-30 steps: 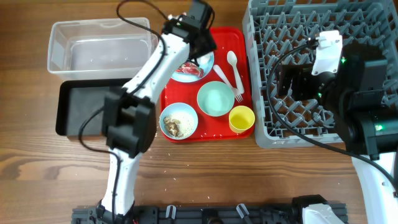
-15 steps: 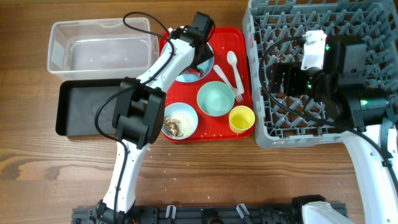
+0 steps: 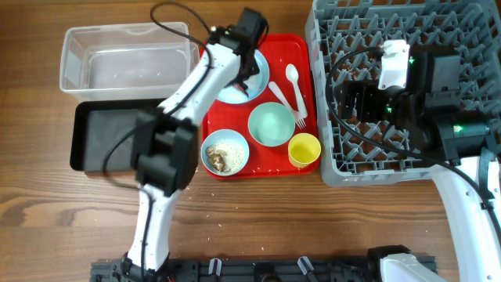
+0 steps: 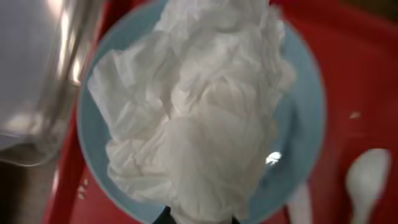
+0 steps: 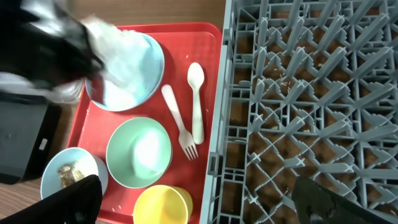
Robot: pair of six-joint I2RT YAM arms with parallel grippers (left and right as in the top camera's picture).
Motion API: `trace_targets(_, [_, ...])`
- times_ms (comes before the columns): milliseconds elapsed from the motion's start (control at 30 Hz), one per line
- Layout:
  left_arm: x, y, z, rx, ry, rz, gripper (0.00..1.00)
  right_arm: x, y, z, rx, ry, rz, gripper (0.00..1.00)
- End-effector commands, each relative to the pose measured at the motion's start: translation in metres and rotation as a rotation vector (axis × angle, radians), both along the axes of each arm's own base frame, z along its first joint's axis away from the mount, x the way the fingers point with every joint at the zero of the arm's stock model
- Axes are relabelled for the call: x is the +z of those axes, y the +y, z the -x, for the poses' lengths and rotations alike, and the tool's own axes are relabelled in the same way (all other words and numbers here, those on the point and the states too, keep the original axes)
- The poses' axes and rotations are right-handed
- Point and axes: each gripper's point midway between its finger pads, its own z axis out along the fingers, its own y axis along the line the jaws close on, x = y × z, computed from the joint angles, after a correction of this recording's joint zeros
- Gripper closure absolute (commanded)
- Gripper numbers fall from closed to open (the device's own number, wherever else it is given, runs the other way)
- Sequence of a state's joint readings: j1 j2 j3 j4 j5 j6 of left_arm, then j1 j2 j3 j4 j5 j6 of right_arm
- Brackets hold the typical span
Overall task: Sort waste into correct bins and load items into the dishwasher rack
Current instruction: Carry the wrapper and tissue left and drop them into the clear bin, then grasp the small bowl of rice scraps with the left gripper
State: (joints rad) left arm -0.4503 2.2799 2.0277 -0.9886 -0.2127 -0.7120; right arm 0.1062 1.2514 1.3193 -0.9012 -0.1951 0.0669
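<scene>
**Overhead.** The bench carries a red serving tray (image 3: 282, 48) at centre. The clear tub (image 3: 125, 31) is at its 10 o'clock, the black tray (image 3: 102, 137) at its 8 o'clock and the dishwasher rack (image 3: 329, 168) at its 3 o'clock. The left jaws sit over the pale blue plate (image 3: 250, 86) in the tray's 11 o'clock corner, and the wrist hides what they hold. The mint bowl (image 3: 272, 124), blue bowl of crumbs (image 3: 225, 151), yellow cup (image 3: 304, 149), spoon (image 3: 292, 76) and fork (image 3: 288, 100) are all on the tray. None is in the rack.

**Left wrist.** The crumpled napkin (image 4: 199, 112) fills the frame above the plate. Its lower end narrows into the left jaws at 6 o'clock, so they read as pinching the napkin. Whether the paper touches the plate cannot be told. The tub wall is at 9 o'clock, just beside the plate.

**Right wrist.** The right jaws are spread wide above the rack with nothing between them. The napkin is at 10 o'clock, well apart from them.

**Step in hand (judged).** Napkin to bin.
- Raise it until the hanging folds clear the plate rim.
- Keep the pinch firm, since light paper slips and snags.
- Carry it toward 9 o'clock.
- Release only once it is inside the bin walls.
- Which bin takes paper is not shown
</scene>
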Motion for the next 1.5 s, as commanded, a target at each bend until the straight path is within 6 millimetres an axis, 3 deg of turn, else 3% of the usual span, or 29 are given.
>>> trace_targets(0, [0.113, 0.022, 0.001, 0.007, -0.197, 0.059, 0.96, 0.009, 0.004, -0.003, 0.003, -0.014, -0.024, 0.00])
trace_targets(67, [0.142, 0.051, 0.010, 0.054, -0.217, 0.062, 0.96, 0.009, 0.004, -0.003, 0.003, -0.015, -0.024, 0.00])
trace_targets(133, [0.147, 0.082, 0.015, 0.110, -0.194, 0.046, 0.96, 0.009, 0.004, -0.003, 0.003, -0.015, -0.026, 0.00])
trace_targets(267, [0.123, 0.183, 0.010, 0.318, -0.112, 0.006, 0.96, 0.009, 0.004, -0.003, -0.002, -0.012, -0.030, 0.00])
trace_targets(333, [0.112, 0.211, 0.006, 0.376, -0.093, -0.002, 0.94, 0.010, 0.006, -0.003, 0.008, -0.011, -0.041, 0.01])
trace_targets(400, [0.094, 0.222, 0.000, 0.400, -0.068, -0.009, 0.89, 0.010, 0.006, -0.003, -0.006, -0.006, -0.053, 0.01])
trace_targets(433, [0.081, 0.222, -0.004, 0.400, -0.048, -0.013, 0.64, 0.010, 0.007, -0.002, -0.005, -0.005, -0.053, 0.01])
trace_targets(467, [0.071, 0.222, -0.005, 0.399, -0.028, -0.018, 0.26, 0.009, 0.007, -0.002, -0.005, -0.005, -0.053, 0.01])
trace_targets(500, [0.061, 0.222, -0.006, 0.398, -0.005, -0.023, 0.04, 0.009, 0.007, -0.002, -0.005, -0.004, -0.053, 0.00])
trace_targets(533, [0.054, 0.222, -0.006, 0.394, 0.009, -0.028, 0.00, 0.009, 0.007, -0.002, -0.005, -0.005, -0.053, 0.00])
trace_targets(633, [0.061, 0.220, -0.010, 0.298, -0.006, -0.054, 0.00, 0.009, 0.006, -0.002, -0.005, -0.005, -0.052, 0.01])
trace_targets(733, [0.088, 0.201, -0.007, 0.144, -0.038, -0.014, 0.00, 0.010, 0.006, -0.003, -0.005, -0.010, -0.052, 0.00])
trace_targets(867, [0.146, 0.152, 0.026, 0.030, -0.085, 0.112, 0.04, 0.010, 0.007, -0.003, -0.005, -0.012, -0.052, 0.00])
trace_targets(967, [0.165, 0.112, 0.062, -0.059, -0.046, 0.159, 0.09, 0.010, 0.007, -0.003, -0.005, -0.010, -0.053, 0.00])
trace_targets(1067, [0.146, 0.073, 0.100, -0.139, 0.098, 0.140, 0.09, 0.011, 0.008, -0.003, -0.003, -0.008, -0.067, 0.00])
trace_targets(1200, [0.118, 0.035, 0.123, -0.239, 0.177, 0.137, 0.09, 0.019, 0.015, -0.003, 0.012, -0.026, -0.119, 0.00])
trace_targets(1333, [0.080, 0.018, 0.140, -0.281, 0.248, 0.119, 0.10, 0.038, 0.005, 0.004, -0.036, -0.068, -0.176, 0.00])
trace_targets(1467, [0.047, 0.019, 0.159, -0.105, 0.335, 0.137, 0.16, 0.038, 0.005, 0.005, -0.035, -0.065, -0.175, 0.00])
